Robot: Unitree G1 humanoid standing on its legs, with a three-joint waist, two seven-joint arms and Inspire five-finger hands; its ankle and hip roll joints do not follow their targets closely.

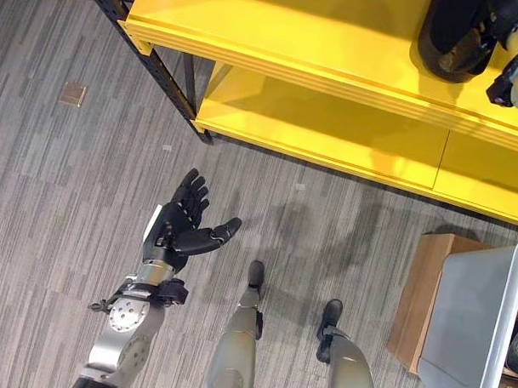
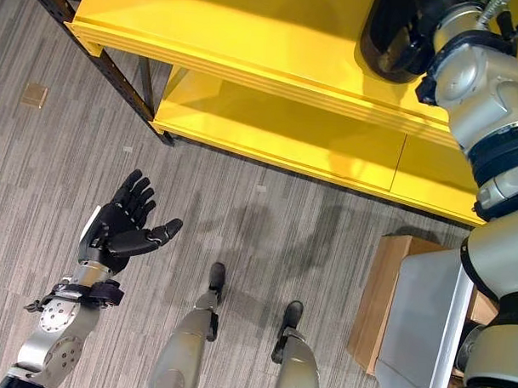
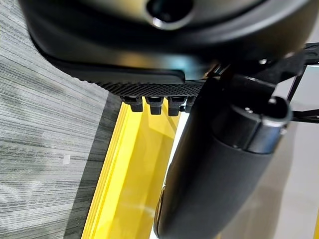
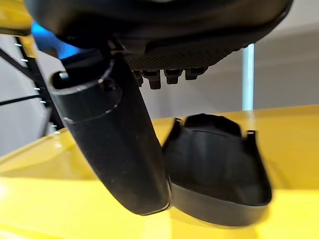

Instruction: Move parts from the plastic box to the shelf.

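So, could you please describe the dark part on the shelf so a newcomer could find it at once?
Find the yellow shelf and follow its top board toward the robot's right. The black shell-shaped part rests there beside the right hand, the lone dark item on the yellow.

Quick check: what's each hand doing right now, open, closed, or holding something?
Left hand: open, empty, over the floor.
Right hand: at the black part on the yellow shelf; open.

Bright, even light; soft shadows on the floor [image 1: 326, 230]; wrist views perhaps blurred.
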